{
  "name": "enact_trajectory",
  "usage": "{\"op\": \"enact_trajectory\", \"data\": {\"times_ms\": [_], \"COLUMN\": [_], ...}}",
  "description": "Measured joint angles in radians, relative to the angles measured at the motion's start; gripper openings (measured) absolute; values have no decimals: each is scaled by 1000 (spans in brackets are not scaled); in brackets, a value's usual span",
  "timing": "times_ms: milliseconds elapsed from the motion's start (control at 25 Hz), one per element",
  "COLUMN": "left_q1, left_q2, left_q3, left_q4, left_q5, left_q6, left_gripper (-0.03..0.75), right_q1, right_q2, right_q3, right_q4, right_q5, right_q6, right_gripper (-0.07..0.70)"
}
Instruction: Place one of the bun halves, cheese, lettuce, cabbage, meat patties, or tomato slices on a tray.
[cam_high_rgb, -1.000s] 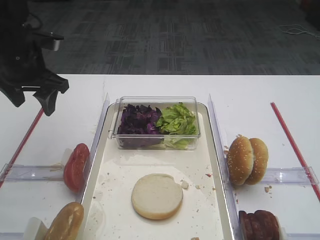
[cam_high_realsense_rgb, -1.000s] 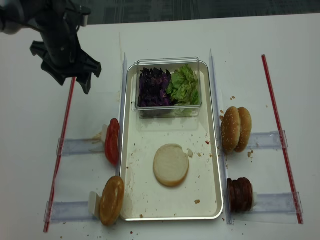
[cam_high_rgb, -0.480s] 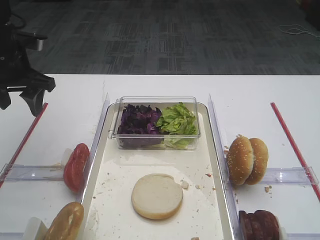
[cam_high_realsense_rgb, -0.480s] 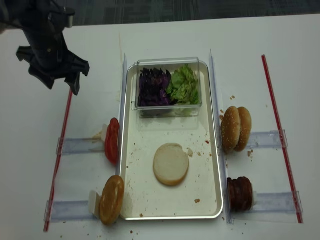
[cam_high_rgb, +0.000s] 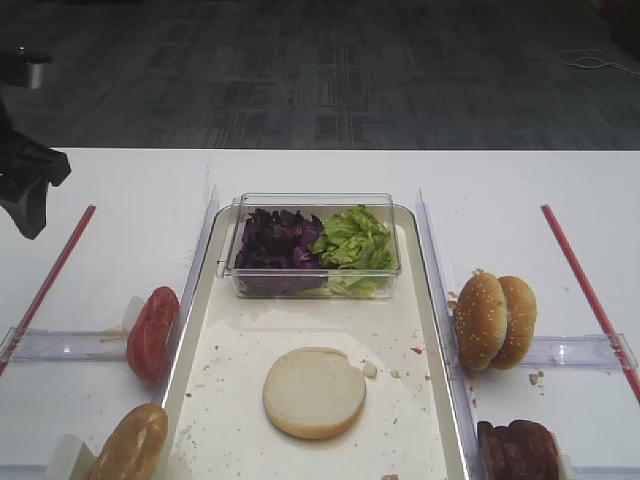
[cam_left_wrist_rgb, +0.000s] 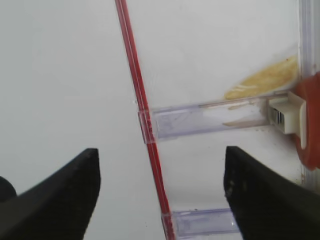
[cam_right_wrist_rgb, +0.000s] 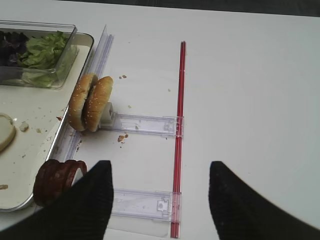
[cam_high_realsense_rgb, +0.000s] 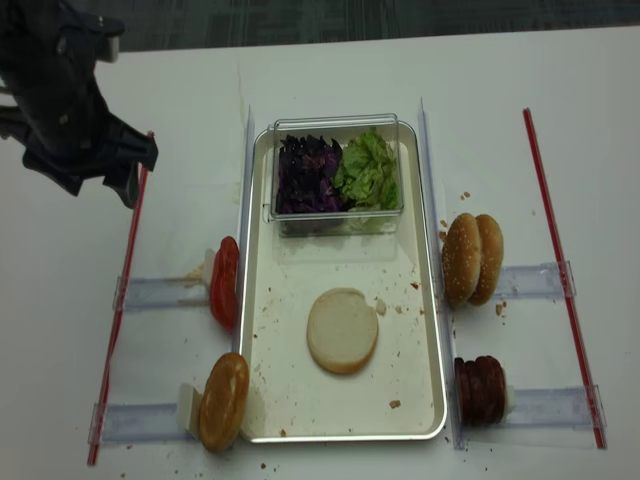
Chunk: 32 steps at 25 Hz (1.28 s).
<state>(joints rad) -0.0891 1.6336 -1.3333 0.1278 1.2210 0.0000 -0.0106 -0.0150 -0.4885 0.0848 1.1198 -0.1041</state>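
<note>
Left gripper (cam_high_realsense_rgb: 98, 181) retreated leftward, jaws apart, bun half (cam_high_realsense_rgb: 342, 330) unmoved on tray (cam_high_realsense_rgb: 430, 300)

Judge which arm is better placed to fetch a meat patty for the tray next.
Probably the right. In the right wrist view the open right tool hangs just beside the meat patties at the tray edge. The open left tool sits over the far-left red strip, across the tray.

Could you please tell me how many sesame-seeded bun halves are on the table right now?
2. Both sesame-seeded bun halves stand on edge, pressed together, just right of the tray, above the meat patties. None seem hidden.
</note>
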Motion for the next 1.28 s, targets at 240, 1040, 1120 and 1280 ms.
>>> {"op": "enact_trajectory", "data": {"times_ms": [240,1040,1120,1280], "left_q1": [0,0,0,0], "left_q2": [-169,-977,-1047,-1178], "left_q3": [94,409,445,526], "left_q4": [2,-8,-8,-33], "left_q5": [2,37,37,41], "left_q6": [-7,-37,-39,-43], "left_gripper": [512,512,512,512], "right_q1": [0,0,0,0], "right_q2": [0,0,0,0], "right_q3": [0,0,0,0], "right_q4": [0,0,0,0], "right_q5": [0,0,0,0], "right_q6": [0,0,-2,-2], "right_gripper": [464,464,464,464]}}
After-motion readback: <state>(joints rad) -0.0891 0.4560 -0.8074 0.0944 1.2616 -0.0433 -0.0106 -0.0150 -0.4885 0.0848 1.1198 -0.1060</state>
